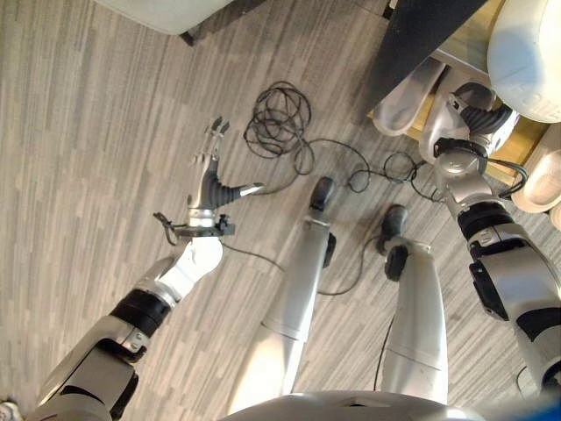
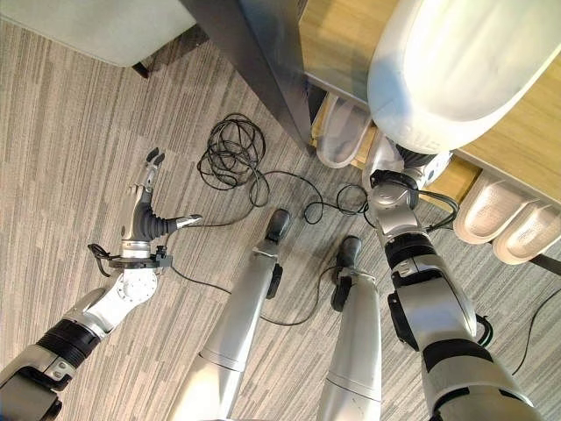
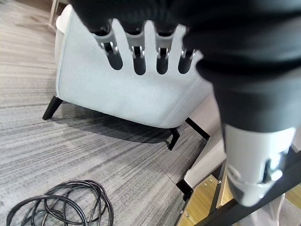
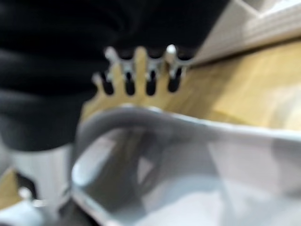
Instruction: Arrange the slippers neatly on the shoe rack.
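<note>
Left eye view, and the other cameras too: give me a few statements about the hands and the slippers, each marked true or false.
1. The left hand is open, over the floor. True.
2. The left hand carries a slipper. False: it holds nothing.
3. The right hand is at the shoe rack, against a pale slipper. True.
4. The slippers lie scattered on the floor. False: the other slippers seen also sit on the rack's wooden shelf.
5. A pale chair with dark legs stands on the floor beyond the left hand. True.
</note>
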### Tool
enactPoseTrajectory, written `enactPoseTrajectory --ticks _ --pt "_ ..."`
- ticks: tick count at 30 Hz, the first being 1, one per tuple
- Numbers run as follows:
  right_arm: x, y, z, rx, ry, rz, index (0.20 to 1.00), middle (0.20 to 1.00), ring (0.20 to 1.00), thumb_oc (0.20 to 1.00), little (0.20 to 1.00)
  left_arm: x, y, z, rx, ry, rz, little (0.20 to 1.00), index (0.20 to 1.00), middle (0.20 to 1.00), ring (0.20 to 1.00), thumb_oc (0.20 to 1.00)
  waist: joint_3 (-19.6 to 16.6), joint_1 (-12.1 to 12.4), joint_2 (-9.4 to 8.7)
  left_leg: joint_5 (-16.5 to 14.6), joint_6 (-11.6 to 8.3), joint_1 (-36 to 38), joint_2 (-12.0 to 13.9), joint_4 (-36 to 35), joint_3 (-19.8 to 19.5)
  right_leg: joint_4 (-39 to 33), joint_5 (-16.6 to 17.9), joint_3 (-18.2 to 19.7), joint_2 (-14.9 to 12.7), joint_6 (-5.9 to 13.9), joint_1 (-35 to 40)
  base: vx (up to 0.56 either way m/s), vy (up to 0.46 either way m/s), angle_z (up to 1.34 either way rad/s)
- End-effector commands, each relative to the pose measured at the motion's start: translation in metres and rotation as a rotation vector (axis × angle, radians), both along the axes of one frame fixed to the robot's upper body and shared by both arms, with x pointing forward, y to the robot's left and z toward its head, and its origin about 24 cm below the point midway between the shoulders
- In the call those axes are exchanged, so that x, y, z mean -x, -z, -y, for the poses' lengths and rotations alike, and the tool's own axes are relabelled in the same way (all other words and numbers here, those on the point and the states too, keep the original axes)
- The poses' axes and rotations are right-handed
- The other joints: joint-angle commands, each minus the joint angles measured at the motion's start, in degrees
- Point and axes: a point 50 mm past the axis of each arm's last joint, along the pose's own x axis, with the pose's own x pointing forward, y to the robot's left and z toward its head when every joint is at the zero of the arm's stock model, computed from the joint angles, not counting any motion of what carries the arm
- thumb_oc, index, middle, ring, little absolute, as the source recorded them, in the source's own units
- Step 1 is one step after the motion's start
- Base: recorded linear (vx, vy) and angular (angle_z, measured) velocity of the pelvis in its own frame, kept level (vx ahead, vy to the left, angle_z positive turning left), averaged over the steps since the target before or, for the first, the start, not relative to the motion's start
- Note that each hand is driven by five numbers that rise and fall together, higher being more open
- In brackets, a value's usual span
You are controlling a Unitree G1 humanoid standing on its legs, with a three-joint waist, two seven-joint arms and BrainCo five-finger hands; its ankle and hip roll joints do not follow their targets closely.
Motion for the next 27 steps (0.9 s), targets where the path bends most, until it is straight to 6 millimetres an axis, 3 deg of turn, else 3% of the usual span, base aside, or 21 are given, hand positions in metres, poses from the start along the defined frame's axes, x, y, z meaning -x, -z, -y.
enactPoseTrajectory --ticks 1,6,18,27 --pt "0.005 -0.015 0.008 0.014 -0.004 0.106 1.0 1.0 1.0 1.0 1.0 0.011 0.003 -0.002 0.015 0.034 0.011 1.0 1.0 1.0 1.0 1.0 -0.34 0.09 2.16 -0.32 3.35 -1.18 0.01 -5.96 2.74 -2.53 0.85 2.31 2.2 -1.44 2.0 0.0 0.0 0.0" --pt "0.012 -0.004 0.003 0.028 -0.08 0.127 1.0 1.0 1.0 1.0 1.0 0.009 0.001 -0.003 0.031 0.03 0.011 1.0 1.0 1.0 1.0 1.0 -0.16 -0.45 2.04 -0.25 3.41 -0.77 0.27 -5.83 3.22 -2.36 0.96 2.22 2.31 -1.51 2.32 0.0 0.0 0.0" --pt "0.036 0.024 0.014 0.175 -0.091 0.082 1.0 1.0 1.0 1.0 1.0 0.012 0.008 -0.007 0.006 0.018 -0.024 1.0 1.0 1.0 1.0 1.0 1.63 -2.44 2.1 0.63 3.21 0.72 0.8 -6.69 3.54 -2.6 1.89 2.53 2.27 -1.03 3.45 -0.02 0.009 -0.02" --pt "0.064 0.075 0.009 0.547 -0.176 -0.156 1.0 1.0 1.0 1.0 1.0 0.021 0.023 -0.013 -0.086 -0.011 -0.063 1.0 1.0 1.0 1.0 1.0 1.78 -4.3 1.87 1.17 2.92 0.37 1.47 -7.09 3.02 -3.04 2.42 2.67 2.28 -1.03 3.01 -0.01 0.0 -0.03"
